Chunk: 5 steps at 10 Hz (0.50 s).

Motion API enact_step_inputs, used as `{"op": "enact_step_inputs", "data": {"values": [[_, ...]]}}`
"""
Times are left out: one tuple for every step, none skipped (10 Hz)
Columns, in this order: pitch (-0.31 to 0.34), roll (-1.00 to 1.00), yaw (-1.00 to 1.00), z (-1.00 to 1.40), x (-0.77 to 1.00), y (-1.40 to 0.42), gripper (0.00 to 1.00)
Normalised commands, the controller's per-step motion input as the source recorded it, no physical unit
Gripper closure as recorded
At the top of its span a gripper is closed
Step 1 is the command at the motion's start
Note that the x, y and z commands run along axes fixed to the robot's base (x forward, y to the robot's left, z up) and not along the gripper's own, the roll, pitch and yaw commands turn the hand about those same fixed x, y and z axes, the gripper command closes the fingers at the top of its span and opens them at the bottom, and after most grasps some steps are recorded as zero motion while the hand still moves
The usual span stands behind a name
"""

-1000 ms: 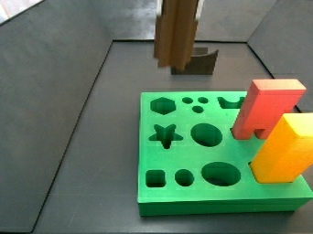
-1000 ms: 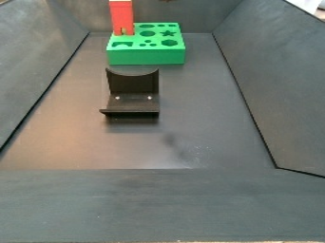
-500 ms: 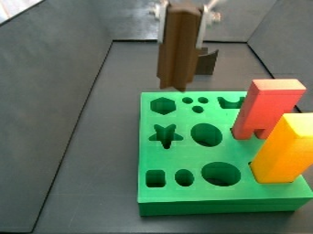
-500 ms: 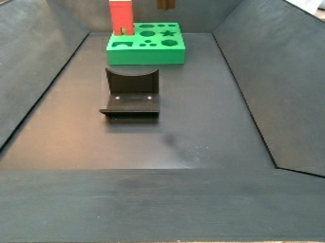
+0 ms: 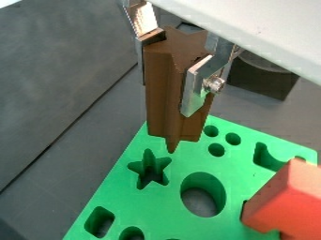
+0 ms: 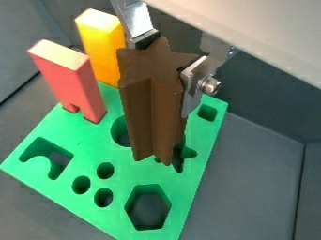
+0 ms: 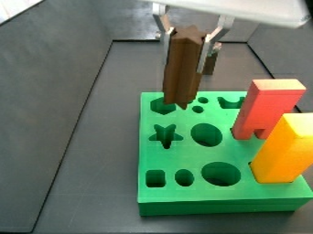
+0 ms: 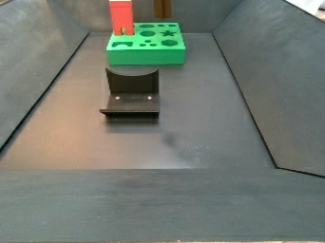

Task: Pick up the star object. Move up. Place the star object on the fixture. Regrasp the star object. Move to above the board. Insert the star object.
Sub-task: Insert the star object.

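The gripper (image 7: 188,37) is hanging at the upper middle of a side view, over the back part of the board (image 7: 184,187), with its flat silver fingers (image 5: 198,82) pressing on the top end of the star object (image 7: 182,71). That bar is standing upright, matte dark brown with long ridges down its sides, and its lower end is hovering above the board's top face near the star-shaped hole (image 7: 167,136), not yet in it.

In both wrist views the ridged bar (image 6: 150,103) is filling the middle of the frame, a silver plate with a screw lying against one side.

The board is a thick, bright-green square slab with smooth cut-outs: a hexagon (image 6: 148,206), circles, ovals and the star (image 5: 152,169). A red rectangular block (image 7: 263,108) and a yellow-orange block (image 7: 285,148) are standing upright along its right edge, both plain and matte.

In a side view from the far end, the dark fixture (image 8: 132,92) is sitting on the grey floor in the upper middle, just in front of the board (image 8: 146,51); the gripper is not showing there.
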Motion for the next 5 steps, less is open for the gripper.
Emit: {"op": "enact_step_inputs", "data": {"values": [[0.0,0.0,-0.45,-0.09,-0.09,0.0,1.0],[0.0,-0.03,-0.53,-0.09,-0.07,0.0,1.0],[0.0,-0.15,-0.46,-0.07,0.0,0.0,1.0],[0.0,-0.21,-0.43,-0.04,0.02,0.0,1.0],[0.0,-0.29,-0.37,-0.1,0.04,0.01,1.0]]}}
